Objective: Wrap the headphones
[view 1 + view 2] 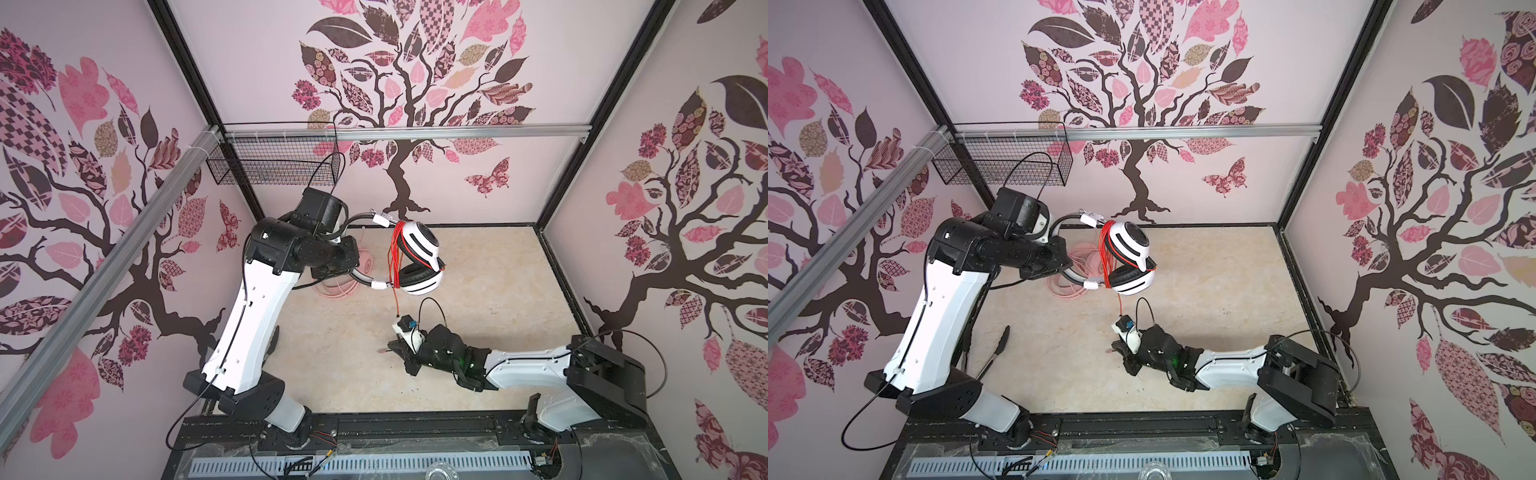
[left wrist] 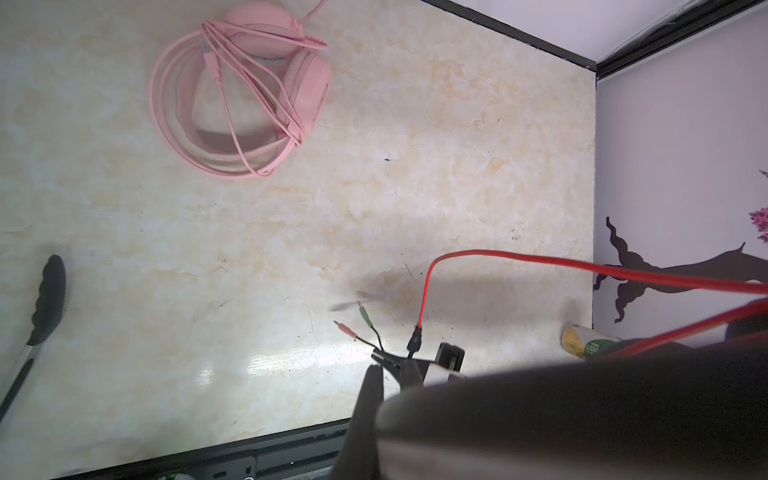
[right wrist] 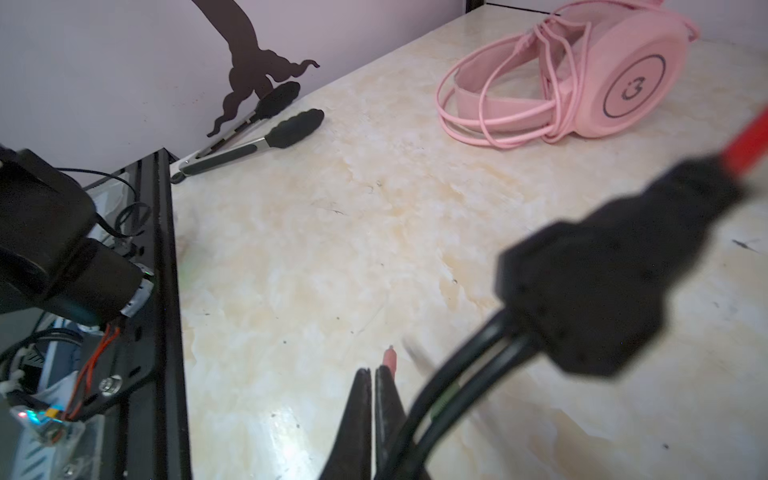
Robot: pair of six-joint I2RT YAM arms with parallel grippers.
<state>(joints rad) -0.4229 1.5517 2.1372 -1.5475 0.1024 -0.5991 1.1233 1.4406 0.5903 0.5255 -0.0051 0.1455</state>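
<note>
1 headset [image 1: 419, 245] clamped by hidden left jaws, right jaws closed beside blurred cable [image 3: 453, 370]

Pretty bright, soft even light all round. Both top views are wide-angle but keep straight edges straight. In the left wrist view the desk [image 2: 270, 365] has a white glare patch and smeary shadows. In the right wrist view the close-up cable splitter [image 3: 602, 282] and red cable [image 3: 748, 141] are total mush.
</note>
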